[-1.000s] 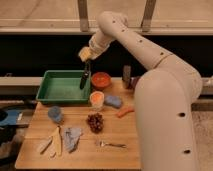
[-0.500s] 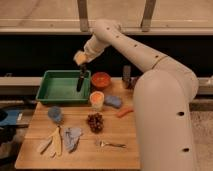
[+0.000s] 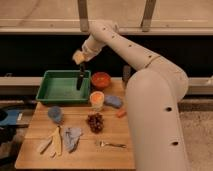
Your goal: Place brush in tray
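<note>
My gripper (image 3: 80,65) hangs over the right part of the green tray (image 3: 50,87), shut on the brush (image 3: 80,80). The slim black brush points straight down from the fingers, its lower end well above the tray's floor near the right wall. The tray stands at the back left of the wooden table. The white arm reaches in from the right, over the table's back edge.
An orange bowl (image 3: 101,79) sits just right of the tray, with a dark cup (image 3: 126,74) beyond it. In front lie an orange cup (image 3: 97,100), a blue sponge (image 3: 113,101), grapes (image 3: 95,121), a fork (image 3: 111,144), a blue cup (image 3: 55,114), a grey cloth (image 3: 72,136) and pale utensils (image 3: 52,141).
The gripper has carried the brush a little leftwards over the right part of the tray, and slightly lower.
</note>
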`<state>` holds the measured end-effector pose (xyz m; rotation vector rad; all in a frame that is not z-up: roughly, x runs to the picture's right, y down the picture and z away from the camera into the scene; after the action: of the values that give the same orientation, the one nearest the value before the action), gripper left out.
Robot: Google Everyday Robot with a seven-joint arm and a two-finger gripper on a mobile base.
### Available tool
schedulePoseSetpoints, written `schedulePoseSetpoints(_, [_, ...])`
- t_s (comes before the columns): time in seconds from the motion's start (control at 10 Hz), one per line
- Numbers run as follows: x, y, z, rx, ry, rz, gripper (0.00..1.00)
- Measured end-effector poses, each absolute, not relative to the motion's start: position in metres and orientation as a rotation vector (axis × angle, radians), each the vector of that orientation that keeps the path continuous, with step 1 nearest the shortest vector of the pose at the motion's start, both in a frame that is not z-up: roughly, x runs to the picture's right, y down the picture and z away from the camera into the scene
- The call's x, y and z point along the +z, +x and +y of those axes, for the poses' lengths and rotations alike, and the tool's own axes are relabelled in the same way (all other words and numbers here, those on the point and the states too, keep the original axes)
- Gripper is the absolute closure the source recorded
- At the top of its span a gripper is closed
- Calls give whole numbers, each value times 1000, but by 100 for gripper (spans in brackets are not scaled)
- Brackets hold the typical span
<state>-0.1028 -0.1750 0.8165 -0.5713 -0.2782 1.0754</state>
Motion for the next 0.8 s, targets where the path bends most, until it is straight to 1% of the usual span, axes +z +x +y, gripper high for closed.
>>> schedulePoseSetpoints(0.2, [825, -106, -168, 1064, -592, -240, 100])
schedulePoseSetpoints(0.5, [853, -122, -130, 997, -663, -127, 100])
schedulePoseSetpoints(0.7, [858, -126, -109, 943, -720, -37, 100])
schedulePoseSetpoints(0.8, [855, -126, -106, 939, -731, -14, 100])
